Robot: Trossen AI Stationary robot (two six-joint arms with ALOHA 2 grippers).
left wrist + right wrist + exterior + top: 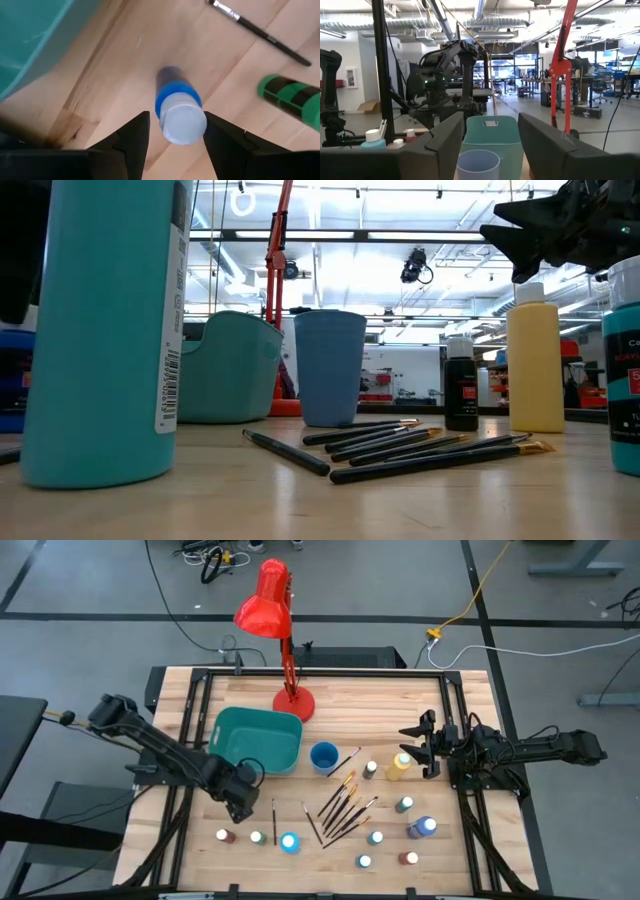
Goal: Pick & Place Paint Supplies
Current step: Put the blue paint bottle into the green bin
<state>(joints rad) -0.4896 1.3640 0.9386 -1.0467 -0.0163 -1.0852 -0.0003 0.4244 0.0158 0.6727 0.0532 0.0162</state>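
Between my left fingers [135, 145], dark: blue bottle [175, 102], pale cap. Beside it: bottle [292, 97] banded green and black. Bin [257, 738]: teal. Cup [323, 756]: blue. Lamp [268, 602]: red. Tall bottle [535, 365]: yellow, white cap. Brushes [400, 445]: dark handles, tips possibly tan

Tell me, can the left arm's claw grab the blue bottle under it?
Probably yes. The left claw is open, and the blue bottle with its white cap sits between the two fingers. Nothing blocks it; the green bottle and a brush lie off to the side.
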